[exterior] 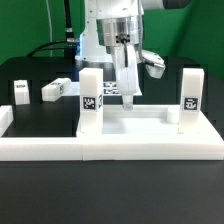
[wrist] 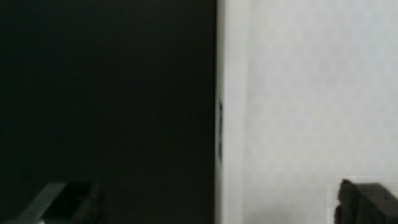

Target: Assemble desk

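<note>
On the exterior view's left, the black desk [exterior: 40, 72] carries a long white border rail [exterior: 40, 148] across its middle. Behind the rail are two loose tagged parts. A small leg [exterior: 21, 92] is farthest left, and a lying leg [exterior: 57, 89] rests on its side just beside it; the two are apart.

Next comes the tray-like top [exterior: 150, 143], a shallow white rectangle with a raised rim. It lies flat on the desk, its near side against the rail. A left upright leg [exterior: 90, 98] stands at the top's left end, tag facing the camera.

Over the top's rear part, near its middle, the claw [exterior: 128, 98] points straight down from the white arm. In the wrist view the claw [wrist: 208, 200] has its dark fingertips [wrist: 54, 200] wide apart with the top's rear rim between them. Its straight edge separates the black desk [wrist: 107, 100] from the top's white surface [wrist: 311, 100].

A right upright leg [exterior: 190, 90] stands at the top's near right corner, tag forward.
</note>
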### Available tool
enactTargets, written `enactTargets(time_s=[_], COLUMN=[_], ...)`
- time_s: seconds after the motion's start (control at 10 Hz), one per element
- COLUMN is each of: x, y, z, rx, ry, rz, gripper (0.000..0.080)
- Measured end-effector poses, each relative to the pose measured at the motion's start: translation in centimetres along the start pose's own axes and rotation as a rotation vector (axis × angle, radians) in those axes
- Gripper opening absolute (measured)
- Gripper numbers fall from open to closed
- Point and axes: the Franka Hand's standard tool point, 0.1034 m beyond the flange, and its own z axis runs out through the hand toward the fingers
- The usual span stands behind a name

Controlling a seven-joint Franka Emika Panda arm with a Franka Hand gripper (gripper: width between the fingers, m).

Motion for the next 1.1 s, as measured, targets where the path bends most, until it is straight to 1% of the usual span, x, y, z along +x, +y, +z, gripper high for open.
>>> enactTargets(time_s=[0.1,0.2,0.3,0.4,0.5,0.6,0.8,0.9,1.0,1.1], x=[0.1,1.0,2.3,2.7,2.5,2.5,2.4,2.4,2.4,2.7], y=[0.1,0.8,1.5,1.6,1.5,1.5,1.5,1.5,1.5,1.4], z=[0.1,0.8,1.6,1.7,1.7,1.7,1.7,1.7,1.7,1.6], rx=[-0.001,-0.005,-0.025,-0.027,-0.027,-0.027,-0.027,-0.027,-0.027,-0.022], ry=[0.001,0.009,0.012,0.013,0.013,0.013,0.013,0.013,0.013,0.017], rz=[-0.005,-0.025,-0.044,-0.04,-0.043,-0.044,-0.044,-0.044,-0.044,-0.041], gripper=[0.0648,0.0648,0.0648,0.0648,0.0621,0.0621,0.0265,0.0265,0.0131,0.0063])
